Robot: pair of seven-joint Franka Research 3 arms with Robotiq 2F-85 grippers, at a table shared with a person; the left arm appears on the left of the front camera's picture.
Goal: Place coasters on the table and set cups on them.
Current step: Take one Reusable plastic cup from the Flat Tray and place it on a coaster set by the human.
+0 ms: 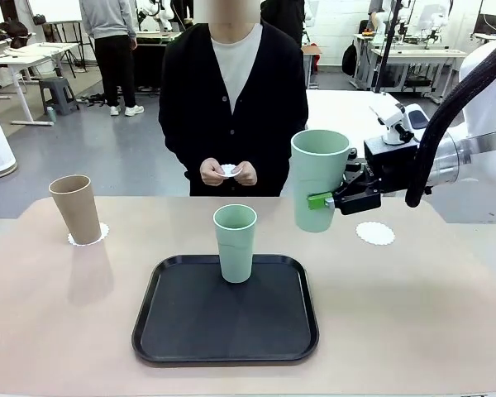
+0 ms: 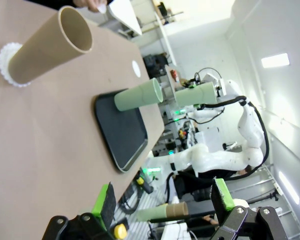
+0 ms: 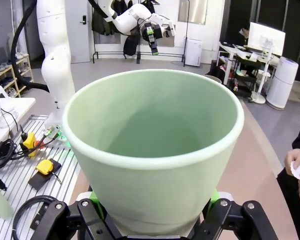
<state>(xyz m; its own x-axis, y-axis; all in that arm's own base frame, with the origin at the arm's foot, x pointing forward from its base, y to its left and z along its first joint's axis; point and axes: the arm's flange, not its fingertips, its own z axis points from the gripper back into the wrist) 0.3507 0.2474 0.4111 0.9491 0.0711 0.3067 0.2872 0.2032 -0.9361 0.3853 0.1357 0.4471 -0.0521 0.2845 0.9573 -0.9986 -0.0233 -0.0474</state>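
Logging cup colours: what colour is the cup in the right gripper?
The cup is plain mint green; the front view shows it best.

Two mint-green cups point(image 1: 235, 244) point(image 1: 318, 178), one tan cup point(image 1: 76, 208), two coasters point(image 1: 102, 231) point(image 1: 374, 233) on the table point(image 1: 413, 314), one black tray point(image 1: 165, 331)

The right arm point(image 1: 489, 99) is white and round, with a thick black ribbed cable point(image 1: 436, 128) on it. The right end effector point(image 1: 324, 199) is black with green pads. The person point(image 1: 231, 107) wears a black cardigan over a white top.
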